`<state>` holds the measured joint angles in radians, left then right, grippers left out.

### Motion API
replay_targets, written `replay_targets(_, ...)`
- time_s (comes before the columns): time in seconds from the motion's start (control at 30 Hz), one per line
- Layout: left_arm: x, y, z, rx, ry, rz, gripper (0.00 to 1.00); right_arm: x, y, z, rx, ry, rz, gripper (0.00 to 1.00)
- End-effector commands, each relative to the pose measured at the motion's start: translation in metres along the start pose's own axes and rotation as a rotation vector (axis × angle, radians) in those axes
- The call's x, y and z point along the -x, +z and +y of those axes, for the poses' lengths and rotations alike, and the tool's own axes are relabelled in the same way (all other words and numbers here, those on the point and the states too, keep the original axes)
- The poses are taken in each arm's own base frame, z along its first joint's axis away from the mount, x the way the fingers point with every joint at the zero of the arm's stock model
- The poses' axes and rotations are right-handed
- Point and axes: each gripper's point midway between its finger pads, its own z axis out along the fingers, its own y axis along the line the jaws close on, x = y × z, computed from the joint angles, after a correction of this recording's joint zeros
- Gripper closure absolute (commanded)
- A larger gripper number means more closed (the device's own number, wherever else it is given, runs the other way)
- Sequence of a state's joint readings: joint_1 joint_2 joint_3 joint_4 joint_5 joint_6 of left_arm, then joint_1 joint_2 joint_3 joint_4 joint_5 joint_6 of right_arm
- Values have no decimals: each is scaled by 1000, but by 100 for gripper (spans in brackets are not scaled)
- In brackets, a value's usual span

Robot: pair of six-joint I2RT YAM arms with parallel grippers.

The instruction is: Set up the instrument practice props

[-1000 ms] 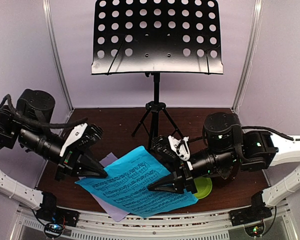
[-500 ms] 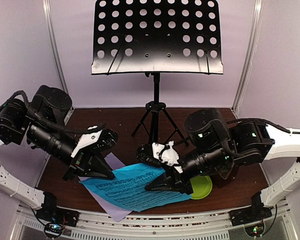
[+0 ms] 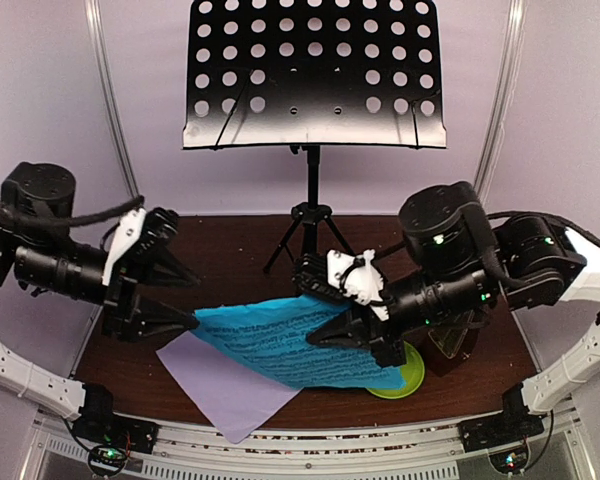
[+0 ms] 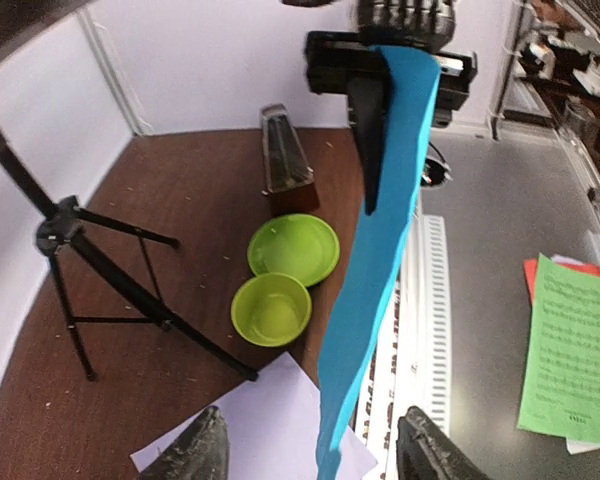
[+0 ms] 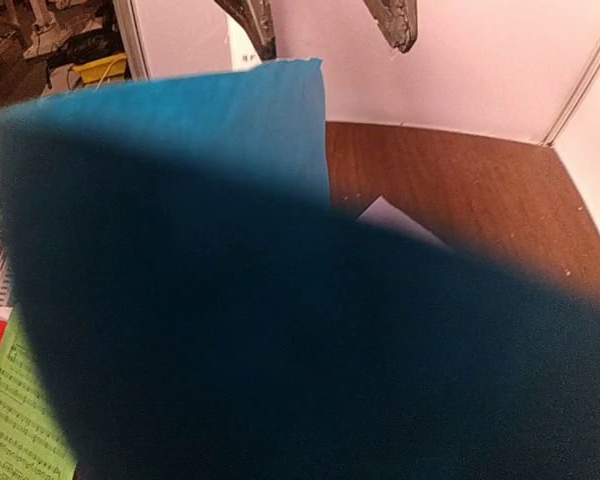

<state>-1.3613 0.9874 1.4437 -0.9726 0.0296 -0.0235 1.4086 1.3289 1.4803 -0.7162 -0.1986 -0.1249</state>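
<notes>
At the fingertips of the right gripper, the cyan sheet of printed music is pinched by its 3 o'clock edge; the jaws are closed flat on the paper. The sheet hangs from this single grip, raised off the table and sagging toward 6 o'clock.

At 9 o'clock of the sheet, the left gripper stands with its jaws spread. The left wrist view shows the paper edge passing between the fingers without contact.

Under the sheet's 7 o'clock corner lies the pale lilac sheet, flat on the table. The lime-green plate sits at 4 o'clock, with the lime-green bowl just beside it and the brown pyramid metronome near the plate. The black perforated music stand is at 12 o'clock, with nothing on its desk.

Step in hand, as judged: carrying the cyan sheet to the stand. The next move calls for a lift toward 12 o'clock, high enough to clear the desk ledge. The limp paper may fold or catch on the tripod.
</notes>
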Motion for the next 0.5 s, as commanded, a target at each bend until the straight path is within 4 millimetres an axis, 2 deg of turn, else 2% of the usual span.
replay_targets(0.0, 30, -35, 43, 256, -46, -167, 39, 37, -52, -23, -153, -48, -114, 100)
replay_targets(0.13, 49, -60, 68, 403, -77, -249, 39, 71, -93, -40, -262, -74, -230, 100)
replay_targets(0.27, 70, -82, 84, 498, -101, -346, 40, 107, -139, -56, -373, -83, -371, 100)
replay_targets(0.47, 89, -95, 105, 639, -102, -388, 39, 150, -203, -84, -557, -83, -575, 100)
